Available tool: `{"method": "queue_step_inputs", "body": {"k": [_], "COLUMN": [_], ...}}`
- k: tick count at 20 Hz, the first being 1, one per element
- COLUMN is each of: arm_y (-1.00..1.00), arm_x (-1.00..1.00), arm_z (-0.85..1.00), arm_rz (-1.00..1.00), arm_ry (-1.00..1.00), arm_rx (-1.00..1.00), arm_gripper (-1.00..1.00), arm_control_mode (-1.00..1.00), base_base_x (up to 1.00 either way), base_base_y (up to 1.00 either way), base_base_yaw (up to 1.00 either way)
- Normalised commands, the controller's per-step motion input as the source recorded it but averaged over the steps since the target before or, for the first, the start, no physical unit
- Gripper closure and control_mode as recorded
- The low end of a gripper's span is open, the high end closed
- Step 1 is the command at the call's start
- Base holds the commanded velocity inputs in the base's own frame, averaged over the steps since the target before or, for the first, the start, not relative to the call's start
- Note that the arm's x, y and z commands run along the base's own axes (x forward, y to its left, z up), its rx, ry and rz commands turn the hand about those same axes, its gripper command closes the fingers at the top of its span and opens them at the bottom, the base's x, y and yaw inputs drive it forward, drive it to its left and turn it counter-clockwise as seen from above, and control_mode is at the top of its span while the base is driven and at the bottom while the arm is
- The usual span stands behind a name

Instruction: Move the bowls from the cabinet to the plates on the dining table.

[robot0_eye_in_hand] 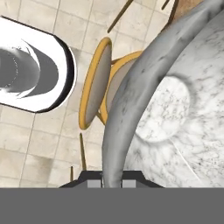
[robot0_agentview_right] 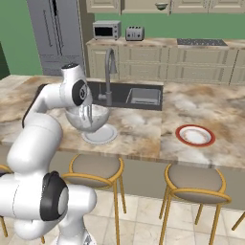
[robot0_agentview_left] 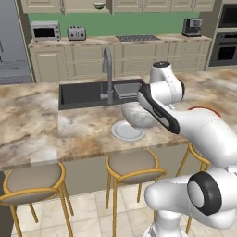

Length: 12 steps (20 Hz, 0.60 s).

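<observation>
I have the claw [robot0_agentview_right: 88, 116] pinched on the grey bowl's [robot0_agentview_right: 91, 118] rim, hanging it over the white plate [robot0_agentview_right: 99, 135] on the tabletop [robot0_agentview_right: 143, 129], ready for lowering.

— where's the grey bowl [robot0_agentview_right: 91, 119]?
— tilted, just above the white plate [robot0_agentview_right: 100, 135] on the table [robot0_agentview_right: 158, 129], near the sink.
— the others?
— red-rimmed plate [robot0_agentview_right: 195, 135] lies bare; the green bowl [robot0_agentview_left: 99, 5] sits in the cabinet [robot0_agentview_left: 83, 4].
</observation>
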Motion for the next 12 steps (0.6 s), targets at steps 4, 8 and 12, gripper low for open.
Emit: {"method": "queue_step_inputs", "body": {"k": [4,8,12], "arm_y": [0.01,0.00,0.00], "arm_x": [0.15,0.18,0.35], "arm_z": [-0.41,-0.28,-0.18], "arm_rz": [0.17,0.14,0.11], "arm_ry": [-0.02,-0.04,-0.04], "arm_rx": [0.00,0.00,0.00], "arm_gripper": [1.00,1.00,1.00], "arm_control_mode": [-1.00,-1.00,-1.00], "base_base_x": [0.00,0.00,0.00], "base_base_y": [0.00,0.00,0.00], "base_base_yaw": [0.00,0.00,0.00]}}
